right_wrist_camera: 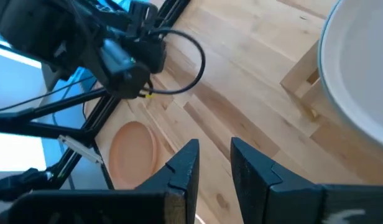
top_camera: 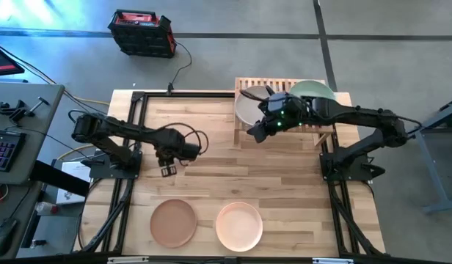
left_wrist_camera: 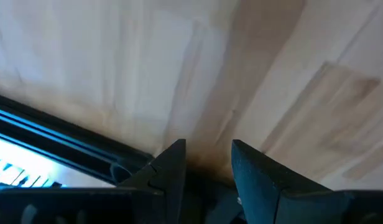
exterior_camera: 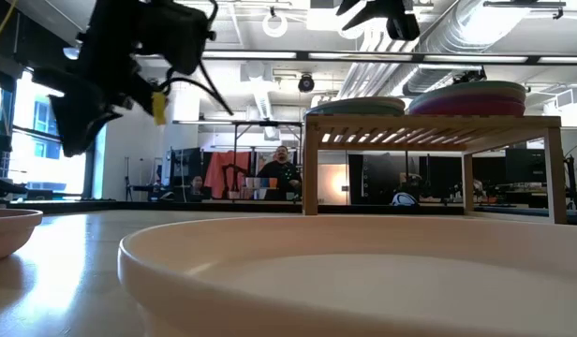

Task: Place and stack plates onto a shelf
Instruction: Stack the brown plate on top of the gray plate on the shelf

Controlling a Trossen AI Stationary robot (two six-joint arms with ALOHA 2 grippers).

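Wooden shelf [top_camera: 285,114] carries two plate stacks. Tan plate [top_camera: 173,222] and cream plate [top_camera: 239,226] remain on the table's near edge. Right gripper [top_camera: 259,130] hovers beside the shelf's left stack, fingers parted, empty. Left gripper [top_camera: 168,170] hangs mid-table, parted, empty. Risk: the right arm's elbow clips the stacks when it swings toward the near plates.

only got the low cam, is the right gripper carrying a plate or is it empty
Observer: Empty. The right gripper is open, with only tabletop showing in its gap.
Operator: where is it exactly
Observer: From above, it hangs at the front left corner of the shelf, beside the pale plate lying on it.
Operator: and the left gripper
Observer: The left gripper is open and empty over bare table, behind the tan plate.
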